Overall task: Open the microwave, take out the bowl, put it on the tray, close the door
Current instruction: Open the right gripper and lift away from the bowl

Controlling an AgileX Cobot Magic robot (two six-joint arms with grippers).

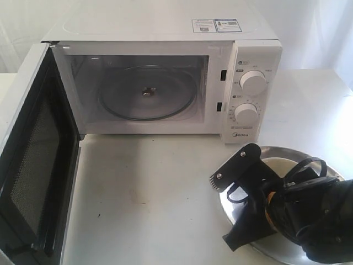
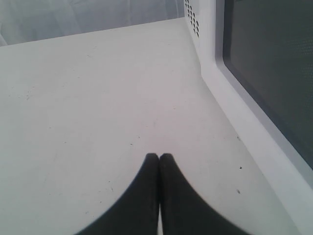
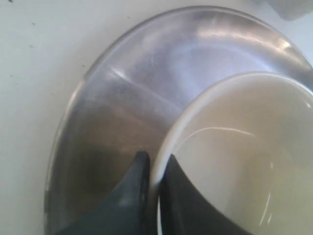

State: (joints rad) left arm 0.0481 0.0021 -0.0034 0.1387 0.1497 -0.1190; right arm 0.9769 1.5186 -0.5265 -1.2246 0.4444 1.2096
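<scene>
The white microwave (image 1: pixel 165 33) stands at the back with its door (image 1: pixel 33 165) swung wide to the left, mesh side showing. Inside lies only the glass turntable (image 1: pixel 148 94). At the front right sits the steel tray (image 1: pixel 276 157), mostly covered by my right arm. In the right wrist view the cream bowl (image 3: pixel 244 147) is over the tray (image 3: pixel 122 98), and my right gripper (image 3: pixel 155 164) is shut on its rim, one finger inside and one outside. My left gripper (image 2: pixel 159 156) is shut on nothing above the table, beside the microwave's white wall (image 2: pixel 234 112).
The white table (image 1: pixel 154 193) stretches in front of the microwave between the open door and the tray. Two round dials (image 1: pixel 253 81) sit on the microwave's right panel. A white backdrop hangs behind everything.
</scene>
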